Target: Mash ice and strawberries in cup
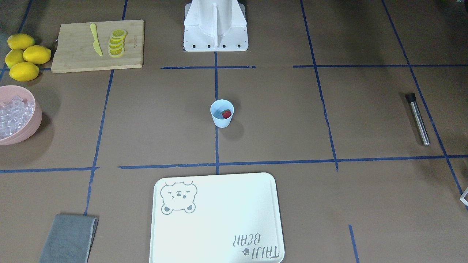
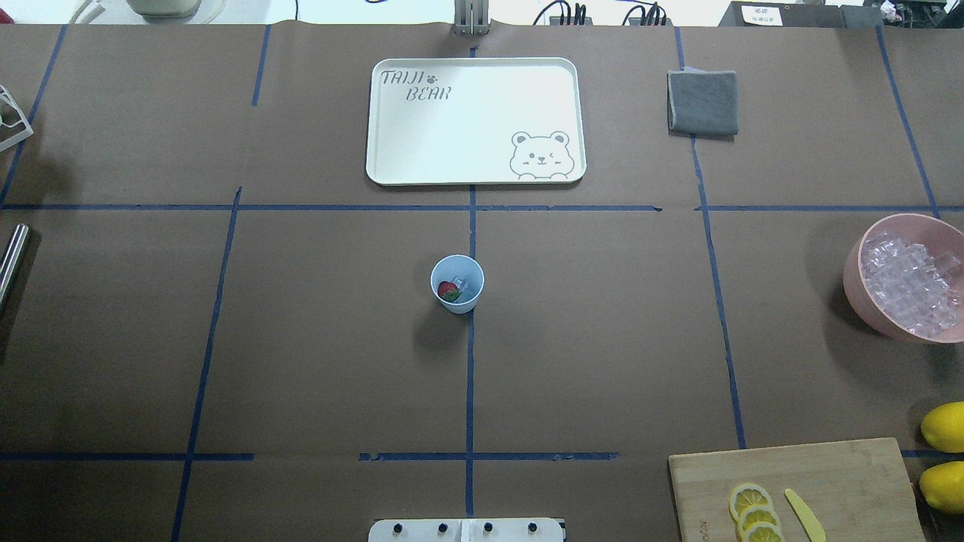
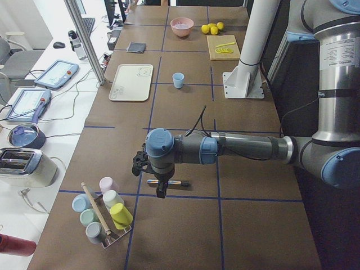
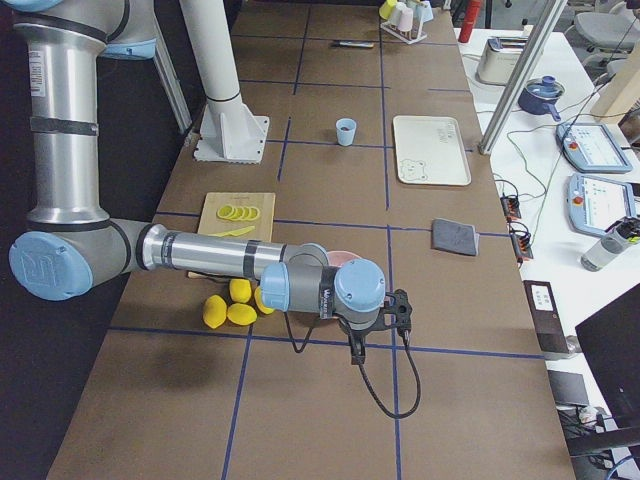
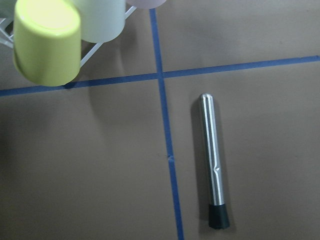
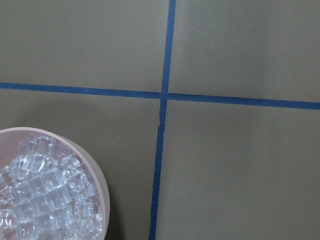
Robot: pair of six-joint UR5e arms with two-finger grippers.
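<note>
The light blue cup (image 1: pixel 222 113) stands upright at the table's centre, also seen from overhead as the cup (image 2: pixel 457 284). Inside it lies one red strawberry (image 1: pixel 226 114) beside a clear piece of ice (image 2: pixel 461 284). More ice (image 2: pixel 911 286) fills the pink bowl (image 2: pixel 855 282). My left gripper (image 3: pixel 161 193) hangs over a steel muddler (image 5: pixel 212 165) with a black tip, far from the cup; it is open. My right gripper (image 4: pixel 353 358) hovers beside the ice bowl (image 6: pixel 102 200); it is open too.
A wooden cutting board (image 1: pixel 73 58) carries lemon slices (image 1: pixel 117 43) and a yellow knife (image 1: pixel 96 39); whole lemons (image 1: pixel 25 56) lie next to it. A white tray (image 1: pixel 217 219) and a grey cloth (image 1: pixel 69 239) sit at the operators' side. A rack of coloured cups (image 3: pixel 104 216) stands near the muddler.
</note>
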